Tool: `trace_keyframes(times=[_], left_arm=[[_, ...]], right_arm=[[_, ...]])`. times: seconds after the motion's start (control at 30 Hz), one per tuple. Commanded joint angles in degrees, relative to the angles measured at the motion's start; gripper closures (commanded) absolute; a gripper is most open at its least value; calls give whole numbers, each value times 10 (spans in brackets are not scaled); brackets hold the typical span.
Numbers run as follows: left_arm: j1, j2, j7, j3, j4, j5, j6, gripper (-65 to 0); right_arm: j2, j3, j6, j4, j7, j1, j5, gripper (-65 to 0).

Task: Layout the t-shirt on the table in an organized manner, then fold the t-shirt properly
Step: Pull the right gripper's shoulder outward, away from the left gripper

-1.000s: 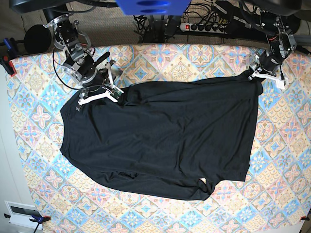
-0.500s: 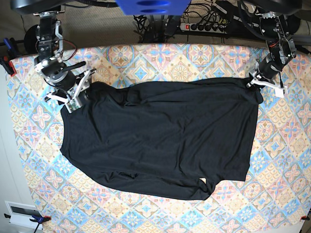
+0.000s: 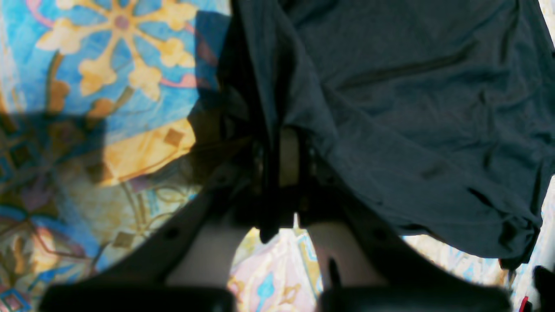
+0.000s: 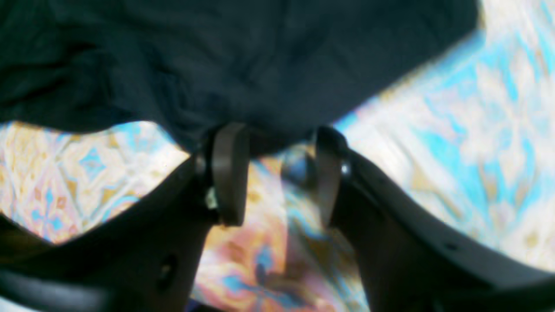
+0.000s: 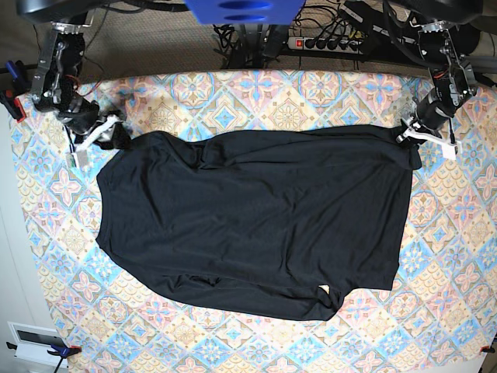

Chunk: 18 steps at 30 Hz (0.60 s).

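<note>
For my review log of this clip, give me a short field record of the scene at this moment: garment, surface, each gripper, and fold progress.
garment: black t-shirt, spread mostly flat, some wrinkles, lower edge bunched
surface: table covered with a pastel floral tile cloth
left gripper: shut on a corner of the shirt's fabric, well in from the table's edge
right gripper: open, fingers apart at the shirt's edge, nothing pinched between them
fold progress: no fold made yet; shirt laid out only
</note>
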Motion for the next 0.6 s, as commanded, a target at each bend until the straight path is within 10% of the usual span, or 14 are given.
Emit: trace_keyframes(times=[0.0, 0.57], left_arm=[[-1, -10, -7, -4, 10, -8, -3, 0], [0, -11, -6, -4, 10, -8, -3, 0]], right_arm=[[9, 6, 5, -6, 10, 7, 19, -244], [9, 2, 5, -111, 9, 95, 25, -244]])
